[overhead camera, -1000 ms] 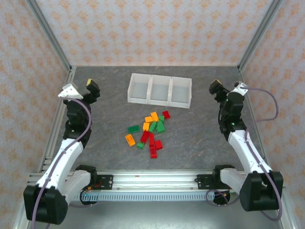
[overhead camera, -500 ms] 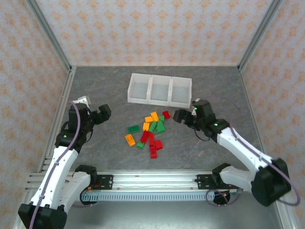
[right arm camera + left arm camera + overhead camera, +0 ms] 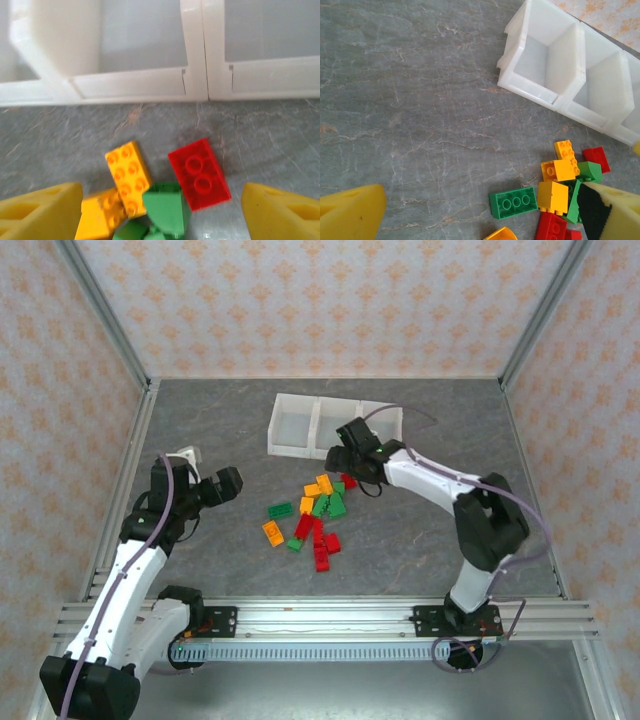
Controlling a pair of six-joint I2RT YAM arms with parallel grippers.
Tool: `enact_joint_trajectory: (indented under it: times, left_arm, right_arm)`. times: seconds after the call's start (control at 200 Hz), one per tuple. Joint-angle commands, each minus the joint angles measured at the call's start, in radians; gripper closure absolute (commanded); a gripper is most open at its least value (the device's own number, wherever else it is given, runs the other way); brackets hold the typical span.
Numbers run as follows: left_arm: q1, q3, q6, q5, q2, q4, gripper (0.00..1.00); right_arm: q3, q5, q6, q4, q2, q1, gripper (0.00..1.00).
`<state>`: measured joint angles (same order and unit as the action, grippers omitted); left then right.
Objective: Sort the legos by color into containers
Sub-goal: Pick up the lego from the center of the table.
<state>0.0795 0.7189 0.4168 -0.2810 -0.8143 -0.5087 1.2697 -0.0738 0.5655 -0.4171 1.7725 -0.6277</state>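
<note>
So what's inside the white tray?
The tray's left compartment is bare, and nothing shows in the other two. The right arm covers parts of those from above, so their floors can't be fully seen.

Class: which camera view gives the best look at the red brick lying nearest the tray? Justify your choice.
The right wrist view: the red brick lies close and whole, its hollow underside clear. The left wrist view shows the brick smaller, near the right edge. In the top view it is a tiny red patch.

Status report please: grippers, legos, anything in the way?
Left gripper open, left of pile. Right gripper open, over red lego. Legos loose before tray. Nothing blocking.
</note>
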Motion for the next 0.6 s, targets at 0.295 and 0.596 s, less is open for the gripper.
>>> enact_joint_trajectory:
  times: [0.295, 0.596]
  left_arm:
    - [0.02, -0.014, -0.018, -0.001, -0.026, -0.002, 0.01]
    - [0.031, -0.014, -0.016, 0.006, -0.039, -0.007, 0.01]
  right_arm:
    - [0.18, 0.141, 0.031, -0.157, 0.208, -0.004, 0.28]
    - [0.197, 0.151, 0.007, -0.172, 0.262, -0.006, 0.34]
